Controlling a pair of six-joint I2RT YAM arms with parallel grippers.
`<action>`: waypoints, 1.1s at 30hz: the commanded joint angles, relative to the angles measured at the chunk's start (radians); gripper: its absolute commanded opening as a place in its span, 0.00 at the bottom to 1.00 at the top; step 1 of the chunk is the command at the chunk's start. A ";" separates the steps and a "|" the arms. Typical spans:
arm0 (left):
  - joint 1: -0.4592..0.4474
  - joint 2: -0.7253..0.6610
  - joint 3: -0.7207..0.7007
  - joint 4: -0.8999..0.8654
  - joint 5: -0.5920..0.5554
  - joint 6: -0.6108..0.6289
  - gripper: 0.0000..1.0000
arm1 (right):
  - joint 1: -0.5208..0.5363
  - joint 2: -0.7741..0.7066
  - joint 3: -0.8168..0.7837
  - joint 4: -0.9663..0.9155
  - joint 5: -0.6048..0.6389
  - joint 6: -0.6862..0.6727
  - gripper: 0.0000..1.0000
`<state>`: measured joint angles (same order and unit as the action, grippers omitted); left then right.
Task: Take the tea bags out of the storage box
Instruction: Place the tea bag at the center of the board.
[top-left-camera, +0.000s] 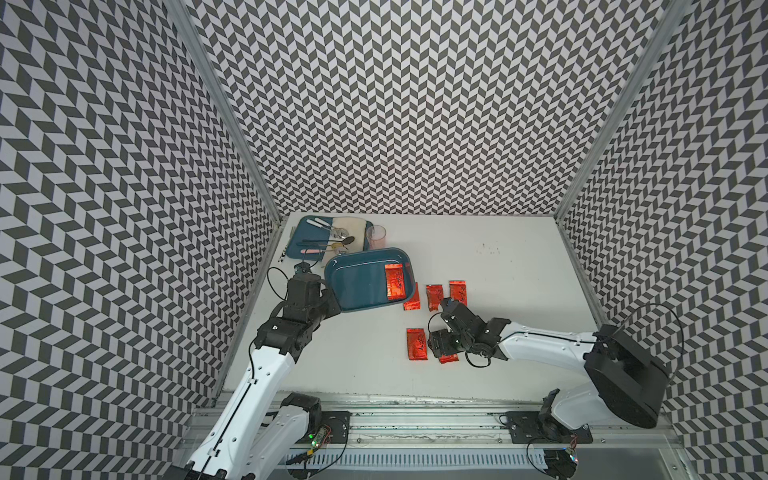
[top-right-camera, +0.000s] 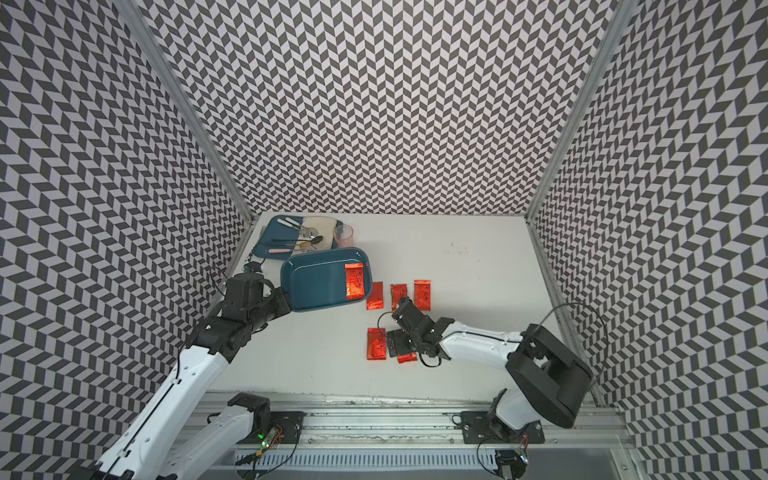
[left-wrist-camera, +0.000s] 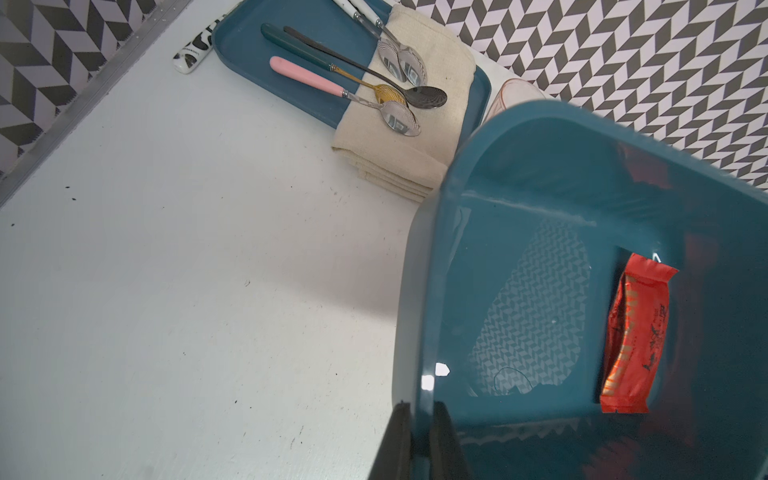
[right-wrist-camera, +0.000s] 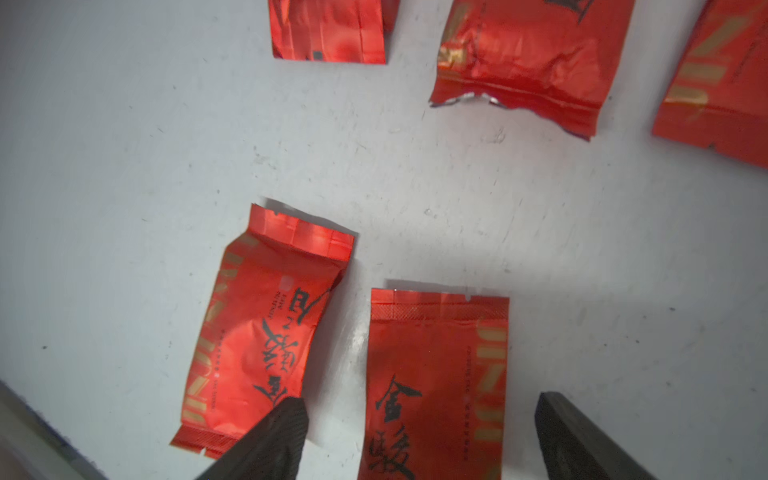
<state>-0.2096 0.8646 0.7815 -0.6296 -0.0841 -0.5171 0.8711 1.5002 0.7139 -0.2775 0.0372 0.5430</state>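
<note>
Two tea bags (top-left-camera: 417, 344) lie nearest on the tabletop (top-left-camera: 353, 365), and the right jaws hang wide apart over the right-hand tea bag (right-wrist-camera: 436, 374), which sits between them, gripped by neither. Three more tea bags (top-left-camera: 434, 297) lie in a row just beyond. Farther off, the left jaws are clamped on the rim of the storage box (top-left-camera: 357, 286), held tilted above the tabletop, one tea bag (top-left-camera: 395, 281) inside against the wall opposite the jaws

Table (top-left-camera: 498, 266): tea bags (top-left-camera: 417, 344), tray (top-left-camera: 307, 232), maybe cup (top-left-camera: 376, 237)
</note>
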 joint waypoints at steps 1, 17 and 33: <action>-0.005 -0.011 0.003 0.033 0.005 -0.005 0.00 | 0.006 0.021 0.028 -0.035 0.078 0.011 0.89; -0.007 -0.007 0.002 0.035 0.012 -0.003 0.00 | 0.011 0.115 0.073 -0.064 0.087 0.059 0.79; -0.009 -0.007 0.003 0.034 0.010 -0.004 0.00 | 0.016 0.151 0.071 -0.040 0.070 0.135 0.66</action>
<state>-0.2100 0.8646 0.7815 -0.6296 -0.0837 -0.5171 0.8783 1.6096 0.7998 -0.2871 0.1310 0.6411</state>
